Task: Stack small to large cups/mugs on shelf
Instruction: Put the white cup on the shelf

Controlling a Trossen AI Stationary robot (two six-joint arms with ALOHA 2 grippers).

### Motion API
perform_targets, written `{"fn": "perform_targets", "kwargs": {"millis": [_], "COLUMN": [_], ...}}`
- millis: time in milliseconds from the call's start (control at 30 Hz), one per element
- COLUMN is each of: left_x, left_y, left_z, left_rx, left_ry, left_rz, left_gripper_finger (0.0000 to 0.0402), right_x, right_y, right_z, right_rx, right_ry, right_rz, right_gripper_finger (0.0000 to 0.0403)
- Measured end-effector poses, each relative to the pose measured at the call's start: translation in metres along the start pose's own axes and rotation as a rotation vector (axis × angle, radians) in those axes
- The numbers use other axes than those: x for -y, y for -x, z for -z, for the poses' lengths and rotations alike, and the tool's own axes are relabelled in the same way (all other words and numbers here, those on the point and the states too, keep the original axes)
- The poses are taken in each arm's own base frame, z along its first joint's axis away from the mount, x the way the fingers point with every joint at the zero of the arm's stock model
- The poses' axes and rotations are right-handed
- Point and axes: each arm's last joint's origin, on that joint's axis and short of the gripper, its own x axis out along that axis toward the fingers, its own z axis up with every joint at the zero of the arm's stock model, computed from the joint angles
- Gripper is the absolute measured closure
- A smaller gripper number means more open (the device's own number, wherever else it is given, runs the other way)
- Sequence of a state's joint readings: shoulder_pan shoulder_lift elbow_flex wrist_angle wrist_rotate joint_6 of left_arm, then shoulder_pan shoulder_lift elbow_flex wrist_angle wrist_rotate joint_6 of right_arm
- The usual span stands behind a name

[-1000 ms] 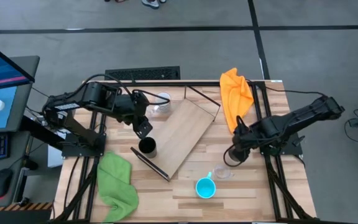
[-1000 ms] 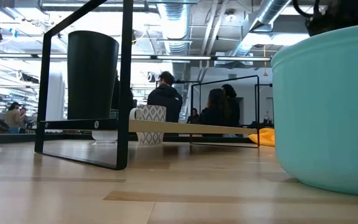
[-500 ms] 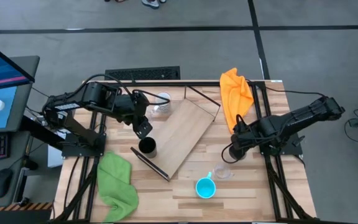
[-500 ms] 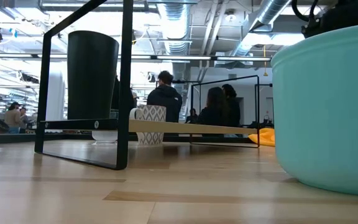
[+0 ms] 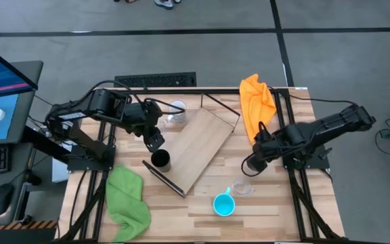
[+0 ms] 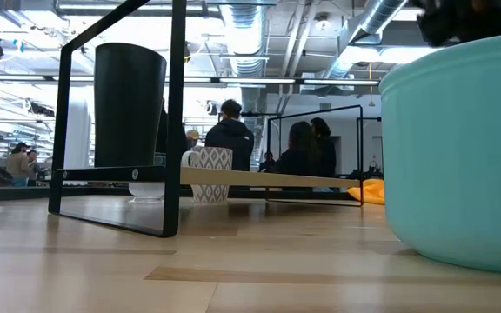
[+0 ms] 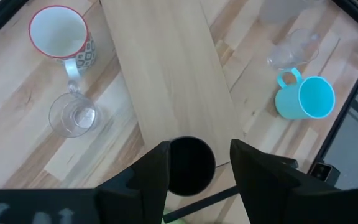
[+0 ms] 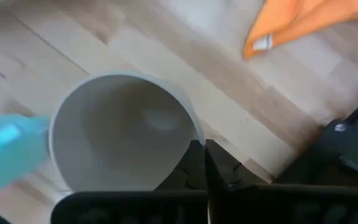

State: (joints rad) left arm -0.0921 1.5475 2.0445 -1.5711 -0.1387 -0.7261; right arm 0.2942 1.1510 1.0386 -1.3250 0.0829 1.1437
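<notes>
The shelf, a light-wood board with a dark frame, lies slantwise across the middle of the table. A black cup stands upright on its near-left end. My left gripper hovers part open well above the black cup. At the right, my right gripper is shut on a beige-grey cup. A bright blue mug and a clear glass stand on the table near it. A white mug and another clear glass stand beyond the shelf's left side. My right gripper pinches the beige-grey cup's rim, with the wall between its two fingers, one inside and one outside. The fingers come from above, pointing down. The cup stays upright, mouth up. Whether its base rests on the table I cannot tell.
An orange cloth lies at the far right corner and a green cloth at the near left. The shelf's dark metal frame stands up at its ends. People sit in the room behind the table.
My right gripper has shut on the beige-grey cup's rim and shifted a little toward the table's far edge.
</notes>
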Motion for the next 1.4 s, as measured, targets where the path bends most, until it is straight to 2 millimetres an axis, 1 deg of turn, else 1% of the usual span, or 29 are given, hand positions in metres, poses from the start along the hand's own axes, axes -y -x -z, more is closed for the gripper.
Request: {"fn": "perform_targets", "kwargs": {"millis": [100, 233, 333, 433, 567, 700, 767, 867, 933, 1033, 1167, 1300, 1400], "left_x": [-0.002, -0.004, -0.006, -0.009, -0.013, -0.016, -0.017, -0.02, -0.021, -0.022, -0.024, -0.025, -0.025], "left_y": [0.003, 0.008, 0.013, 0.017, 0.024, 0.029, 0.032, 0.036, 0.037, 0.04, 0.043, 0.044, 0.046], "left_z": [0.001, 0.003, 0.004, 0.005, 0.007, 0.009, 0.01, 0.012, 0.012, 0.014, 0.015, 0.015, 0.016], "left_rx": [0.008, 0.019, 0.032, 0.042, 0.056, 0.073, 0.085, 0.096, 0.101, 0.108, 0.112, 0.115, 0.118], "left_ry": [0.001, 0.003, 0.005, 0.01, 0.025, 0.035, 0.037, 0.04, 0.043, 0.057, 0.068, 0.073, 0.082], "left_rz": [0.006, 0.014, 0.019, 0.026, 0.037, 0.041, 0.039, 0.046, 0.045, 0.052, 0.058, 0.061, 0.064], "left_gripper_finger": [0.0242, 0.0242, 0.0242, 0.0242, 0.0242, 0.0242, 0.0242, 0.0242, 0.0242, 0.0242, 0.0242, 0.0242, 0.0242], "right_x": [0.001, -0.001, -0.01, -0.031, -0.068, -0.108, -0.124, -0.147, -0.161, -0.179, -0.2, -0.209, -0.211], "right_y": [0.024, 0.058, 0.075, 0.08, 0.078, 0.076, 0.075, 0.068, 0.059, 0.046, 0.027, 0.006, 0.001], "right_z": [-0.007, -0.019, -0.033, -0.053, -0.084, -0.111, -0.123, -0.139, -0.147, -0.156, -0.161, -0.164, -0.162], "right_rx": [0.041, 0.11, 0.149, 0.162, 0.157, 0.208, 0.233, 0.231, 0.219, 0.202, 0.178, 0.121, 0.098], "right_ry": [-0.019, -0.025, 0.002, 0.07, 0.203, 0.336, 0.381, 0.43, 0.457, 0.481, 0.517, 0.526, 0.53], "right_rz": [-0.018, -0.102, -0.136, -0.127, -0.122, -0.158, -0.173, -0.198, -0.204, -0.212, -0.211, -0.197, -0.177], "right_gripper_finger": [0.04, 0.0401, 0.0401, 0.0402, 0.0402, 0.0403, 0.0403, 0.0403, 0.0403, 0.0403, 0.0403, 0.0403, 0.0403]}}
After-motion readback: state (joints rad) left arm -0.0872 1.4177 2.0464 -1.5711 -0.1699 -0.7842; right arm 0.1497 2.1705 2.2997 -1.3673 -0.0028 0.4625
